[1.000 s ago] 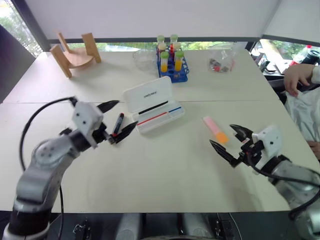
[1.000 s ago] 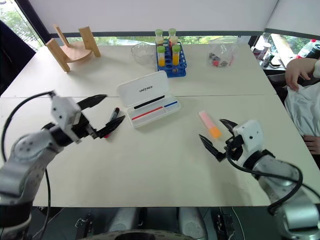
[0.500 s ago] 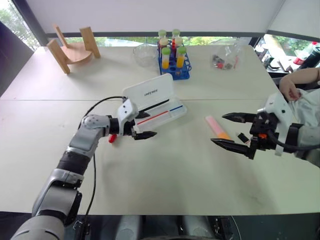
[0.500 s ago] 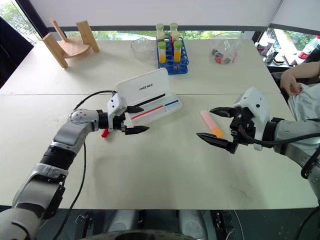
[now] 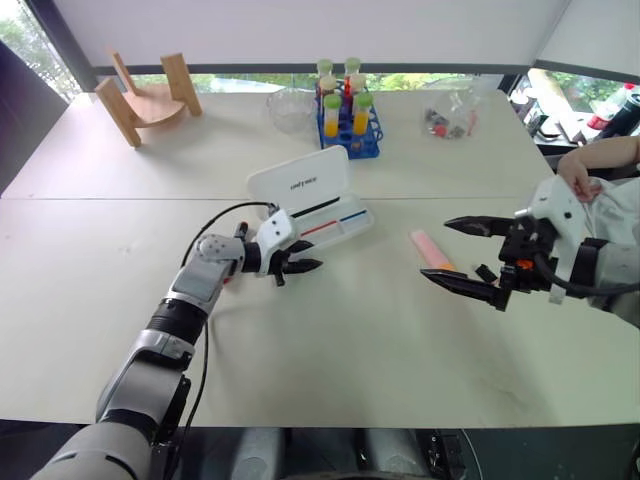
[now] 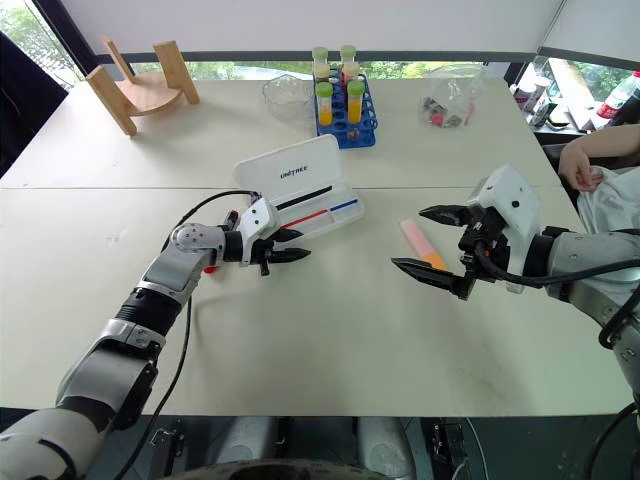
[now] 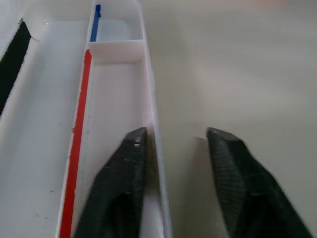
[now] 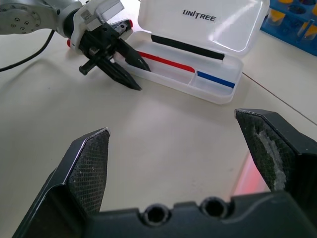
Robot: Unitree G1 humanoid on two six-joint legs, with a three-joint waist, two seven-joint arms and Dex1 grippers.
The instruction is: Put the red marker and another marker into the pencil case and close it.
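The white pencil case (image 5: 345, 226) lies open at mid table, its lid (image 5: 298, 182) raised. My left gripper (image 5: 303, 256) is at the case's near left corner. It is open by a narrow gap, one finger (image 7: 126, 163) inside the tray against the front wall and the other outside over the table. The red marker (image 6: 209, 268) lies on the table under my left wrist, mostly hidden. The pink-and-orange highlighter (image 6: 416, 240) lies right of the case. My right gripper (image 6: 412, 238) hovers over it, open wide and empty.
At the back of the table stand a wooden stand (image 5: 150, 105), a glass bowl (image 5: 288, 108), a blue rack of tubes (image 5: 348, 128) and a clear bag (image 5: 445, 118). A person's hand (image 5: 578, 176) is at the right edge.
My left gripper has moved forward and right, past the red marker to the case's corner, and its fingers have narrowed. My right gripper has lifted a little, still open wide.
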